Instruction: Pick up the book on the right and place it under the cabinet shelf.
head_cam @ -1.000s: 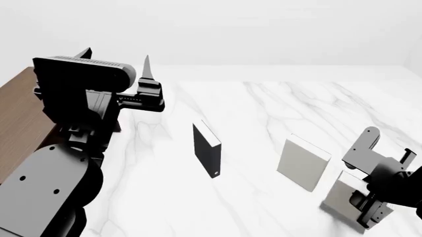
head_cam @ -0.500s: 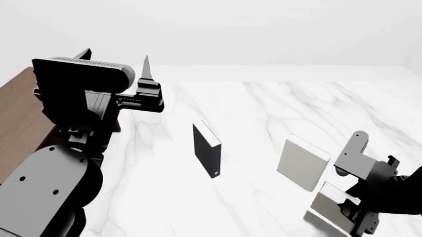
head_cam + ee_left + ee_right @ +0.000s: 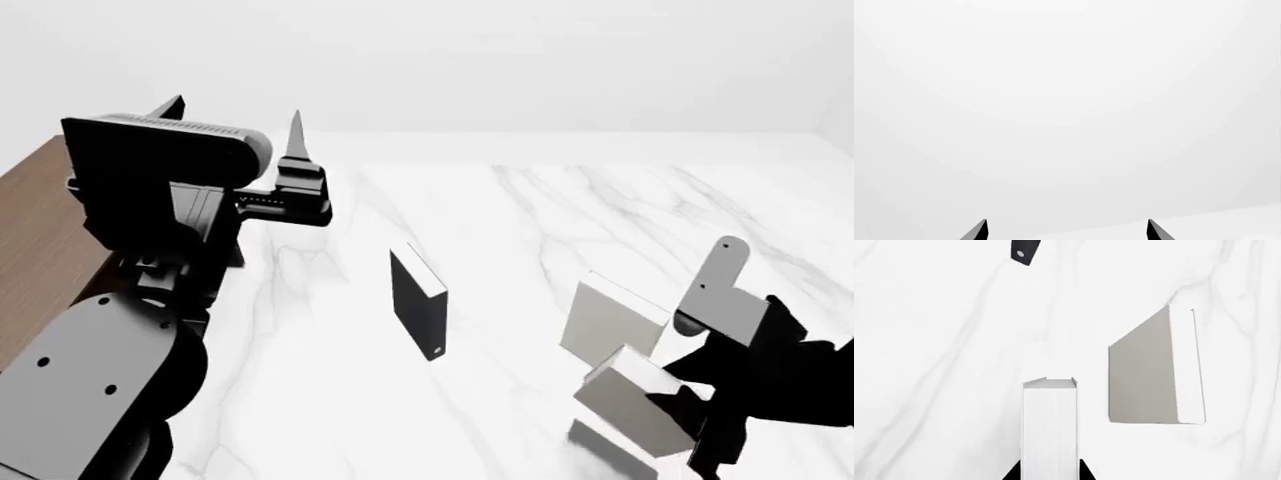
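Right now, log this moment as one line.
right gripper: shut on book, lifted off table | left gripper: open, idle | beige-grey book, black book: upright

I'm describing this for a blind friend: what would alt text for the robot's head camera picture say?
The right gripper holds a pale book tilted above a white marble table, beside an upright beige-grey book and a black book. The left gripper points upward, open, beside a brown cabinet.
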